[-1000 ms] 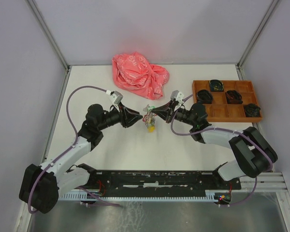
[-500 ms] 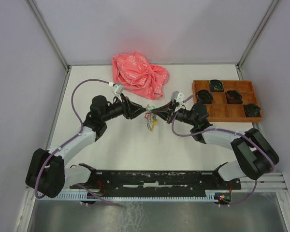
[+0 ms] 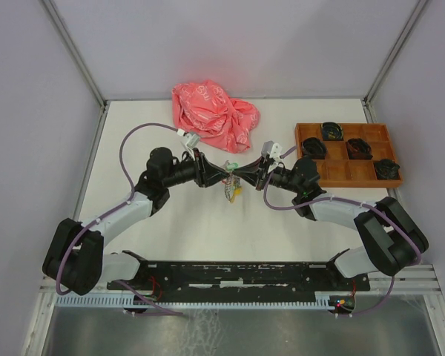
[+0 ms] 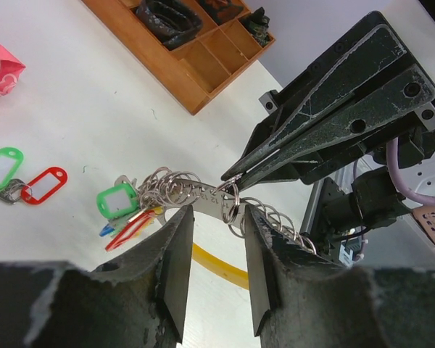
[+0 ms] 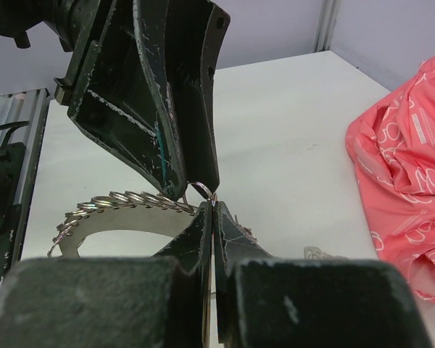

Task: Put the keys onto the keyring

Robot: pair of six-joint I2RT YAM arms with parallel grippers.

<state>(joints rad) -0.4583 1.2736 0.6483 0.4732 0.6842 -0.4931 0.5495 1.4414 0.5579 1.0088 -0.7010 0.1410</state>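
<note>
step: setting up a two-handed hold on the keyring; no key is threaded yet, by my read
right gripper (image 5: 212, 206): fingers pressed together, pinching one small ring partway along the keyring chain (image 4: 175, 190) and holding it off the table (image 3: 170, 222)
left gripper (image 4: 217, 217): jaws apart, one either side of that same ring, tips just beside it; not gripping anything
meeting point: mid-table in the top view, left arm coming in from 9 o'clock, right arm from 3 o'clock
bunch (image 4: 123, 214): hangs off the chain with green, red, blue and yellow tags, at 8 o'clock from the pinched ring in the left wrist view
the keys (image 4: 18, 181): loose on the table, one green tag and one red, at 9 o'clock in the left wrist view, on the cloth side of the bunch and apart from it; neither hand is touching them
other: pink cloth (image 3: 211, 115) at 12 o'clock, wooden tray (image 3: 341, 180) at 2 o'clock
next: the left jaws likely need to close on the ring so it is braced, then one hand has to free up to fetch a loose key
needs: fine alignment, since the ring is tiny and can twist out of the pinch
</note>
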